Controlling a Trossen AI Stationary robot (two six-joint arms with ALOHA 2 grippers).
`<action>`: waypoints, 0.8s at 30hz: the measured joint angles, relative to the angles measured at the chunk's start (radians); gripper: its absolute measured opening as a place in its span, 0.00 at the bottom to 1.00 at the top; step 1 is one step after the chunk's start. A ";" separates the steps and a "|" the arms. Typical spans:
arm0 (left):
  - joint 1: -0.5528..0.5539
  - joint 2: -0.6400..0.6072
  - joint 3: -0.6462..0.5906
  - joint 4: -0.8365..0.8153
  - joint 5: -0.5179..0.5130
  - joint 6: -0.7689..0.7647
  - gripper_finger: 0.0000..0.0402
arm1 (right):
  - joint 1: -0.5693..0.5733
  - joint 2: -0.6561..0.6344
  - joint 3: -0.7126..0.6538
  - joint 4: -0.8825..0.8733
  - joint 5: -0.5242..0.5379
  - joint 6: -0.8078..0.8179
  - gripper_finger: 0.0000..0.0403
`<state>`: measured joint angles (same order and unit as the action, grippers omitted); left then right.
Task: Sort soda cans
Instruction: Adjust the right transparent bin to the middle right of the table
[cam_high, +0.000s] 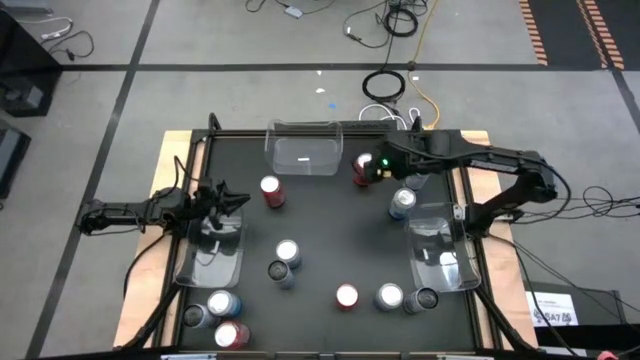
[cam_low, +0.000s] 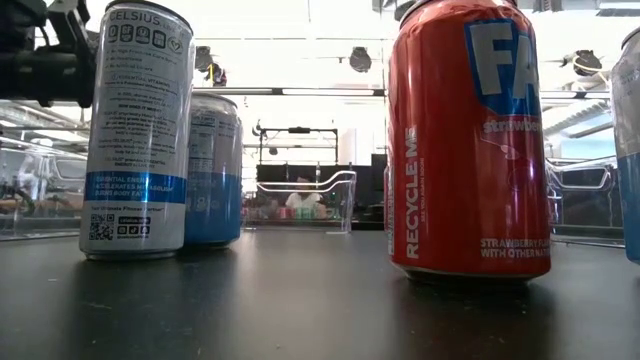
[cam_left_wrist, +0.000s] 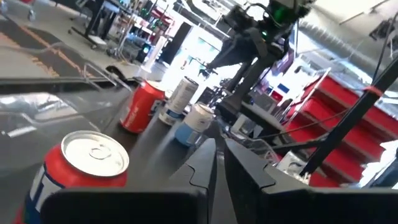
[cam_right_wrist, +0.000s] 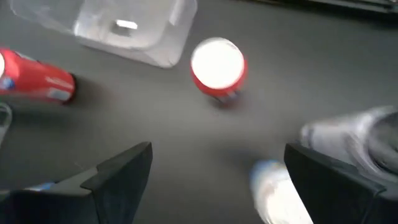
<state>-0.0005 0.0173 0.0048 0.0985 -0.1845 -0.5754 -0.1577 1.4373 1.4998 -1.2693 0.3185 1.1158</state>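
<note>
Soda cans (cam_high: 288, 252) stand upright across the black table, red, dark and silver-blue. My right gripper (cam_high: 374, 168) reaches in from the right and hovers open above the far middle. One red can (cam_right_wrist: 217, 65) stands just ahead of its spread fingers, the same red can (cam_high: 362, 170) in the high view. A silver-blue can (cam_high: 402, 202) stands close behind it. My left gripper (cam_high: 238, 200) is shut at the table's left, over the left bin. Another red can (cam_left_wrist: 81, 168) shows close before its fingers, the red can (cam_high: 271, 190) to its right.
Three clear bins sit on the table: far middle (cam_high: 303, 148), left (cam_high: 210, 255), right (cam_high: 440, 250). More cans cluster at the near left corner (cam_high: 222, 305) and along the near edge (cam_high: 389, 297). In the low view a red can (cam_low: 470, 140) and a silver can (cam_low: 135, 130) stand close.
</note>
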 joint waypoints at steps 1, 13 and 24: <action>0.000 0.000 0.000 0.000 0.000 -0.018 0.11 | 0.015 -0.007 0.000 -0.034 0.009 0.018 0.89; 0.000 0.000 0.015 0.064 -0.081 -0.060 0.11 | 0.173 -0.024 -0.001 -0.300 0.031 0.156 0.89; 0.001 0.171 0.376 -0.463 -0.188 -0.054 0.10 | 0.311 -0.102 -0.121 -0.274 0.017 0.276 0.89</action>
<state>0.0006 0.1882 0.3804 -0.3641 -0.3722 -0.6293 0.1531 1.3357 1.3784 -1.5431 0.3351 1.3918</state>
